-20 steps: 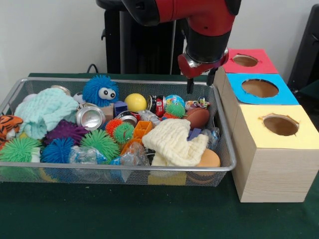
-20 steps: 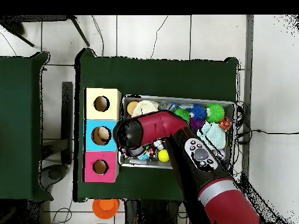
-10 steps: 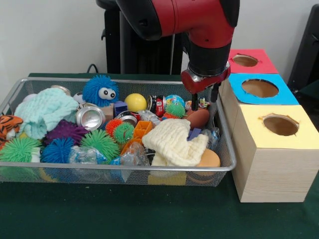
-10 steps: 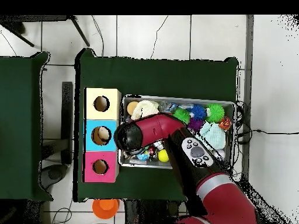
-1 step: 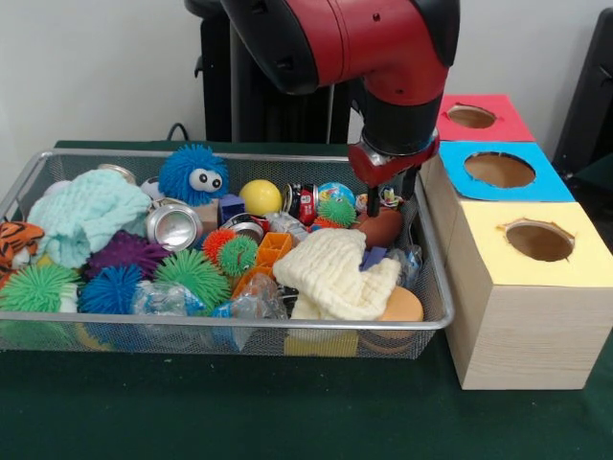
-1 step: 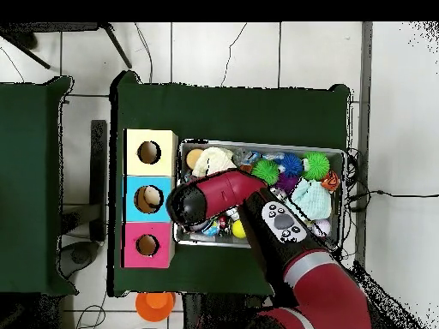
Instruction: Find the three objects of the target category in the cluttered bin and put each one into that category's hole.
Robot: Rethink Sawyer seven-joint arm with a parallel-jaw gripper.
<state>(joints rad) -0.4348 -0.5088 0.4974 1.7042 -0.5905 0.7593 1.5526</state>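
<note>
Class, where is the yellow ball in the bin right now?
In the front view, the yellow ball sits along the bin's far side, between the blue googly-eyed fuzzy toy and the red can.

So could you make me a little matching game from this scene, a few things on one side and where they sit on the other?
Things:
1. blue fuzzy ball with eyes
2. cream knitted cloth
3. yellow-topped box
4. tiger-striped toy

Places:
A. outside the wire bin, nearest the camera in the row of boxes
B. at the bin's far side
C. at the bin's left end
D. by the bin's near wall

Pairs: 1-B, 2-D, 3-A, 4-C
</note>
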